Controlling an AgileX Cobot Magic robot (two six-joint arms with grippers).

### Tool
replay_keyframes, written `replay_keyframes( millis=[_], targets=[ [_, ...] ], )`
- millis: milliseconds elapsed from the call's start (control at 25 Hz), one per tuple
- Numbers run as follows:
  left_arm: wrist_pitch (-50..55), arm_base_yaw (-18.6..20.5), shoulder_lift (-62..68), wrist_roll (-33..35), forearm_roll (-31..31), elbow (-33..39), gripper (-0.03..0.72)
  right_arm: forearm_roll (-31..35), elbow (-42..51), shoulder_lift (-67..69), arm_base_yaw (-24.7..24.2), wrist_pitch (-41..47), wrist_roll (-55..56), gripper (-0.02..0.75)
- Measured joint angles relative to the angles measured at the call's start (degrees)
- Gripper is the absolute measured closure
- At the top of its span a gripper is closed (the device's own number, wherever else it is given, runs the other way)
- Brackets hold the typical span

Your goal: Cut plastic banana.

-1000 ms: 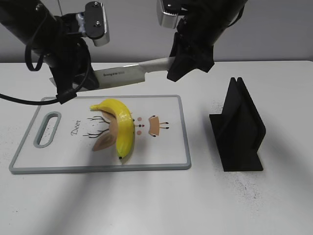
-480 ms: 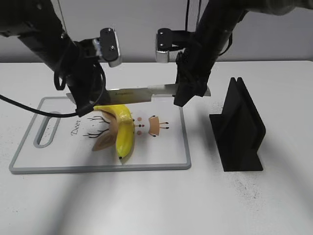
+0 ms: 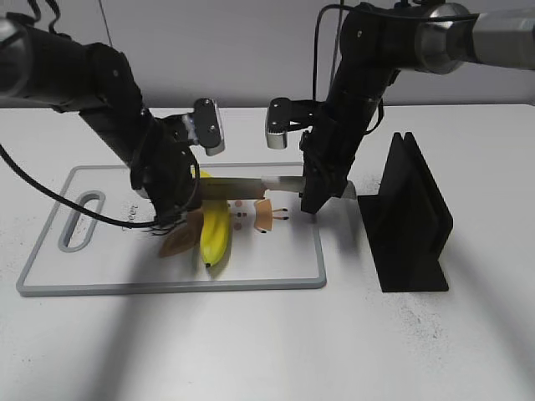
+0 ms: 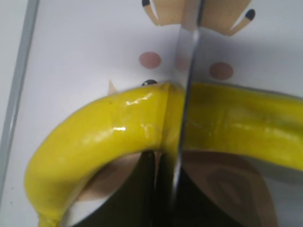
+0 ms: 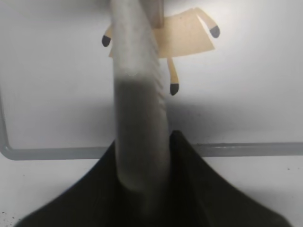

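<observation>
You are seeing the plastic banana (image 3: 216, 231) lying on the cutting board (image 3: 100, 280). The right gripper (image 3: 322, 194) is clamping the knife (image 3: 251, 185), blade crossing the banana. The left gripper (image 3: 171, 194) is beside the banana; its fingers are shut.

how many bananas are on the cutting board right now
1. The banana lies near the middle of the board, under the knife, by the left end effector. None seems hidden.
</observation>
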Motion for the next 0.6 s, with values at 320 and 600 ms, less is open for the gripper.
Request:
replay_keyframes(
  millis=[320, 600],
  targets=[
    [0.1, 0.0, -2.2, -0.3, 0.5, 1.2, 0.684, -0.2, -4.3, -0.3, 0.2, 3.7, 2.9, 0.533],
    [3.2, 0.0, -9.8, -0.5, 1.8, 1.4, 0.685, 0.0, -5.3, -6.1, 0.4, 5.8, 3.9, 0.532]
  ],
)
